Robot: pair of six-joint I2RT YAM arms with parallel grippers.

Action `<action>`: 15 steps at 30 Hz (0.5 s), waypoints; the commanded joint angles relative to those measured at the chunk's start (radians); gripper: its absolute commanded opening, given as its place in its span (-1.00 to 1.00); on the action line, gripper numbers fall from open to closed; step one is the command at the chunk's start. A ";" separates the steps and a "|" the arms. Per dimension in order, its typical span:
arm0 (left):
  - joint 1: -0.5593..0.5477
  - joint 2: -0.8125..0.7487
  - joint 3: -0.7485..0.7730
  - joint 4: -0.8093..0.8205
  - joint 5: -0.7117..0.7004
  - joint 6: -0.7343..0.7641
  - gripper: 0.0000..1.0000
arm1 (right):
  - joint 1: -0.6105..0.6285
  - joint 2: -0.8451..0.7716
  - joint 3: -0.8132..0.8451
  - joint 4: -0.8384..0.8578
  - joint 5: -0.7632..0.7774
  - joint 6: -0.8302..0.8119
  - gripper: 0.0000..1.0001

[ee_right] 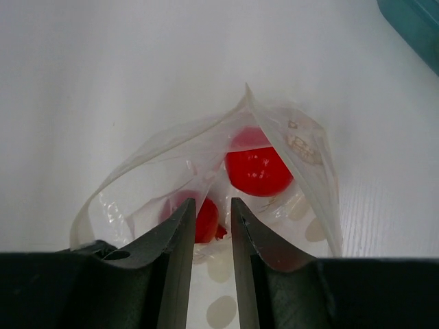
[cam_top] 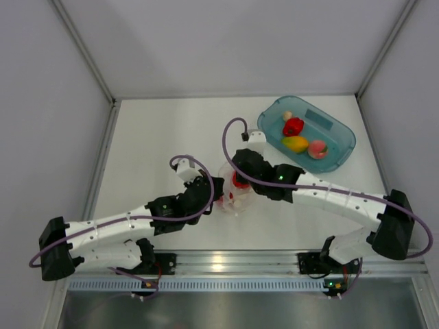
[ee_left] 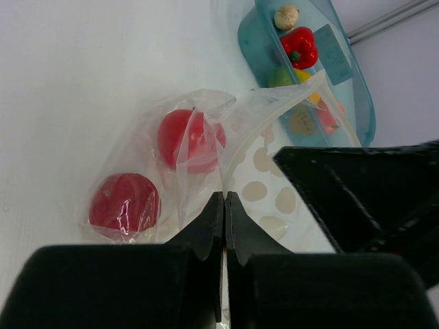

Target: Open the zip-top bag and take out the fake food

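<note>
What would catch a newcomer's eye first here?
At the centre of the table, the left gripper pinches the film of the clear zip-top bag while the right gripper points into its open mouth toward two red fake fruits. At the far right sits a teal tub holding more bright pieces.

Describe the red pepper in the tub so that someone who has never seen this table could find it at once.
Look to the table's far right corner, where a teal translucent tub stands. Inside, the red bell pepper lies between a small beige piece and a yellow fruit. It alone is glossy bright red with a green stem.
</note>
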 commanded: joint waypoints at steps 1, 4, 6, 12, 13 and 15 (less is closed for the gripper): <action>-0.004 -0.006 0.020 0.018 -0.021 -0.025 -1.00 | 0.017 0.062 0.029 0.052 0.092 0.050 -0.45; -0.004 -0.006 0.020 0.018 -0.012 -0.042 -1.00 | 0.017 0.110 0.026 0.054 0.120 0.084 -0.46; -0.004 -0.006 0.024 0.020 -0.004 -0.051 -1.00 | 0.017 0.131 0.015 0.083 0.122 0.106 -0.46; -0.004 -0.002 0.037 0.018 0.001 -0.071 -1.00 | 0.017 0.184 -0.023 0.161 0.143 0.104 -0.47; -0.004 0.000 0.038 0.018 -0.002 -0.072 -1.00 | 0.017 0.188 -0.057 0.249 0.142 0.083 -0.46; -0.004 0.008 0.037 0.018 -0.025 -0.075 -1.00 | 0.005 0.201 -0.101 0.311 0.143 0.048 -0.46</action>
